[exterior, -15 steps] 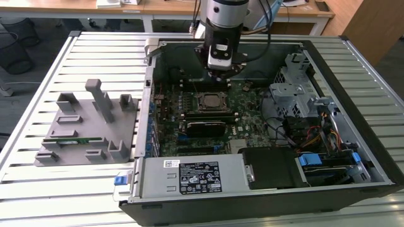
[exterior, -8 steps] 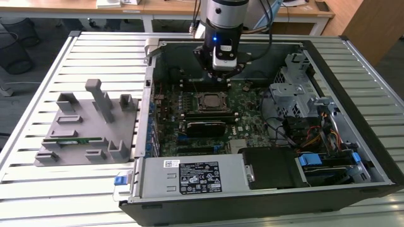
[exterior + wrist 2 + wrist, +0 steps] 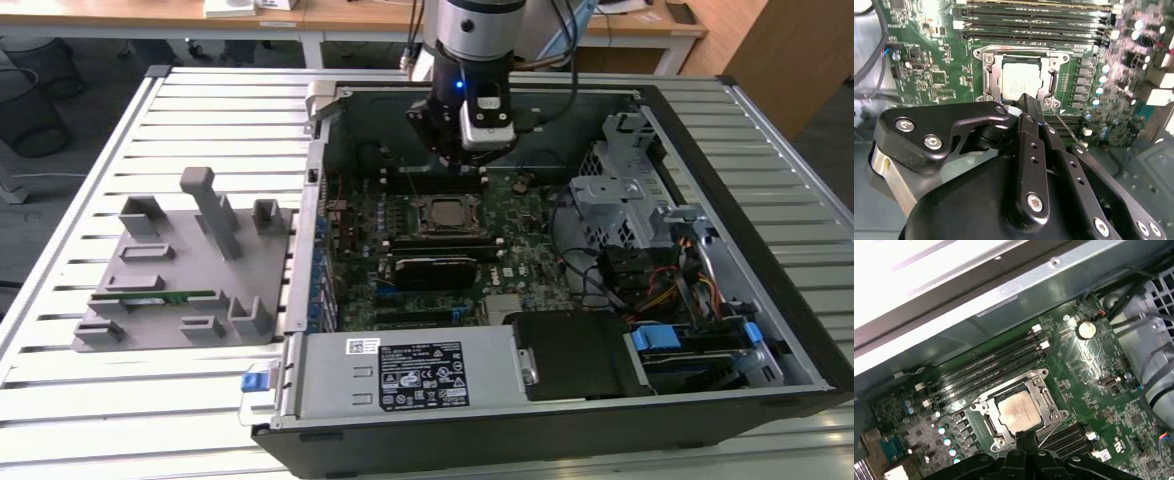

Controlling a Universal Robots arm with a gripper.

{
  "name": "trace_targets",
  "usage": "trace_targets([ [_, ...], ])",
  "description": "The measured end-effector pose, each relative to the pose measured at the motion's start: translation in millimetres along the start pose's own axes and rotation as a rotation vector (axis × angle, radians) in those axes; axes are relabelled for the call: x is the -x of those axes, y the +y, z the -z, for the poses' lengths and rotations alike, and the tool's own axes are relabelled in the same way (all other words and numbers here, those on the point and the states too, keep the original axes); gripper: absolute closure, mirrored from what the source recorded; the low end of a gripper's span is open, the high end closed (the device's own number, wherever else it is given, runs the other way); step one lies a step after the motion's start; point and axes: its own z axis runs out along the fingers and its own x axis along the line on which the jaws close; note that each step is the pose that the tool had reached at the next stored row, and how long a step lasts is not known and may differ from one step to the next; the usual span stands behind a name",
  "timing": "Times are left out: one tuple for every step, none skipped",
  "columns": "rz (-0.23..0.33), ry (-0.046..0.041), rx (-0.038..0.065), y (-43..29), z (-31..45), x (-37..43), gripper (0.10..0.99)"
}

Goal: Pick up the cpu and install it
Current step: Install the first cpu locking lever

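Cpu (image 3: 1018, 411) is sitting in the motherboard socket (image 3: 985, 425), flat as far as I can tell, silvery-white square top with a thin darker rim, metal socket frame around it on all sides. In the second wrist view it shows the same way, pale top, no tilt I can make out. The claw (image 3: 1026, 102) is together, fingers pressed into one narrow tip, nothing between them, tip hanging over the near edge of the socket; touching or just above, can't tell. In the exterior view the arm stands over the open computer case (image 3: 787, 330) on the slatted worktop (image 3: 160, 420), above the memory slots (image 3: 989, 370) and socket.

My call: placing looks done, so the step in hand is the seating check. I'd keep the tip straight up and clear of the chip's edge, no sideways drag across the top, and confirm all four edges lie level inside the frame. Grey fixture tray (image 3: 187, 270) is well apart on the exterior view's left.
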Motion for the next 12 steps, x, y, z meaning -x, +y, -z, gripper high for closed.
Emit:
trace_targets([
  [0.017, -0.0002, 0.000, 0.0, -0.1, 0.0, 0.980],
  [0.034, -0.0004, 0.000, 0.0, -0.2, 0.0, 0.980],
  [0.052, -0.0005, 0.000, 0.0, -0.3, 0.0, 0.980],
  [0.069, -0.0007, -0.001, 0.0, -0.4, 0.0, 0.980],
  [0.086, -0.0008, -0.001, 0.0, -0.5, 0.0, 0.980],
  [0.104, -0.0009, -0.001, 0.0, -0.6, 0.0, 0.980],
  [0.121, -0.0010, -0.001, 0.0, -0.7, 0.0, 0.980],
  [0.139, -0.0011, -0.001, 0.0, -0.8, 0.0, 0.980],
  [0.156, -0.0011, -0.002, 0.0, -0.9, 0.0, 0.980],
  [0.173, -0.0012, -0.002, 0.0, -1.0, 0.0, 0.980],
  [0.190, -0.0013, -0.002, 0.0, -1.1, 0.0, 0.980],
  [0.208, -0.0015, -0.002, 0.0, -1.2, 0.0, 0.980],
])
